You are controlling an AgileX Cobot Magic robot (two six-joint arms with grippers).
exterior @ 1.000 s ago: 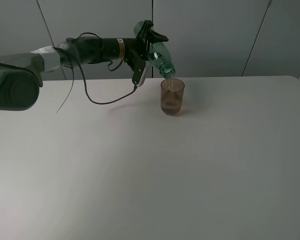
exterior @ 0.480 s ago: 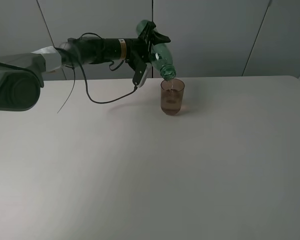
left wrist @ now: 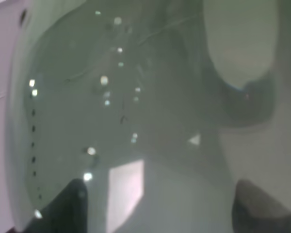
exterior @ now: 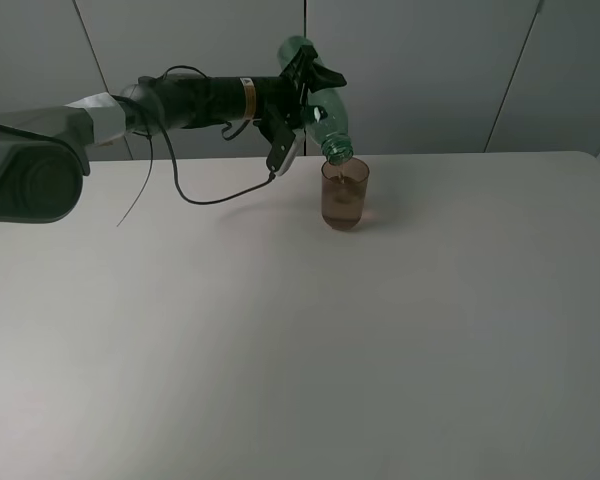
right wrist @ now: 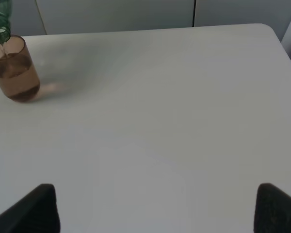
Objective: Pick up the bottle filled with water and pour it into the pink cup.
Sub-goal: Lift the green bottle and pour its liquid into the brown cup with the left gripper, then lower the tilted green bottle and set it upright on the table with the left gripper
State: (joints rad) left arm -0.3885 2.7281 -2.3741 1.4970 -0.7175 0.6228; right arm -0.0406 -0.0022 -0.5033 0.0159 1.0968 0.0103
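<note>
With our left fingers (exterior: 318, 73) clamped on the bottle (exterior: 317, 105) and our right fingers (right wrist: 36, 208) spread wide, a steeper tilt could throw water past the pink cup (exterior: 344, 195) onto the counter (exterior: 380, 330).

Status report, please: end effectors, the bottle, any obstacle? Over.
Left end effector shut on the bottle, tilted, mouth above the pink cup, water going in. Right end effector open, holding nothing. No obstacle seen.

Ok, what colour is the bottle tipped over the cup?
The bottle is transparent green, clearest in the exterior high view.
</note>
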